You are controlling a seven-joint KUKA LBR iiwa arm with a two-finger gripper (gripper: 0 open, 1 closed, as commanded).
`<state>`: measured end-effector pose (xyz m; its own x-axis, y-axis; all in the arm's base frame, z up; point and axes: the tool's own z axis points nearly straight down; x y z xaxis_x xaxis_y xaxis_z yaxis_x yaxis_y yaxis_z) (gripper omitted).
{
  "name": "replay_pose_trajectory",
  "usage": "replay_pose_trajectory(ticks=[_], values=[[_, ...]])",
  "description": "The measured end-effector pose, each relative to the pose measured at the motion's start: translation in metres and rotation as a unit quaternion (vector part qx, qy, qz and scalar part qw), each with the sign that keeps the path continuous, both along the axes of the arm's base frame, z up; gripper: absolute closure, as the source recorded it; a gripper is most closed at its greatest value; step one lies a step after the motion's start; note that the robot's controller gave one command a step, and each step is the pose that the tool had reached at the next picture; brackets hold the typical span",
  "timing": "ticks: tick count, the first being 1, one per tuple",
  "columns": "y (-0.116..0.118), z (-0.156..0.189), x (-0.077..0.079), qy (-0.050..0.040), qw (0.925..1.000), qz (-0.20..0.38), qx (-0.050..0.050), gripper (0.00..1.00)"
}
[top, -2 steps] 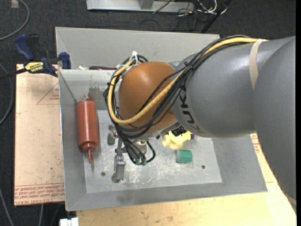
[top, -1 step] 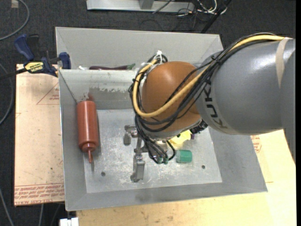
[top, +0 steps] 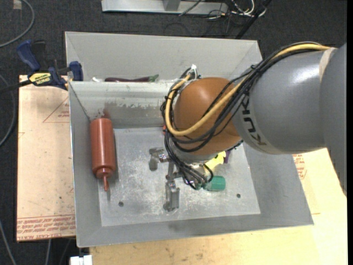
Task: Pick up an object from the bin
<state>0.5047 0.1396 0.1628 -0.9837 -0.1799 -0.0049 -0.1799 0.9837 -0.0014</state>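
Grey metal bin (top: 138, 214): I log the pincer (top: 165, 176) spread wide near its middle, nothing between the fingers. Green piece (top: 218, 184) lies just right of the pincer in my view. Red-brown bottle (top: 103, 148), nozzle-tipped, lies well to its left.

Spread end effector (top: 165, 176) between red bottle (top: 103, 147) and green object (top: 217, 184)

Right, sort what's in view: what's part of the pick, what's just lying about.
In the job: gripper, open, low over mid-bin floor; grey bin.
Lying about, none gripped: red-brown bottle by left wall; green piece and yellow piece under the wrist.
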Motion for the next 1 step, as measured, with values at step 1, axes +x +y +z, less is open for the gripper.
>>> replay_pose_trajectory(ticks=[1], values=[[-0.0174,-0.0023,0.0139,0.0091,0.9988,0.048,0.001,0.0]])
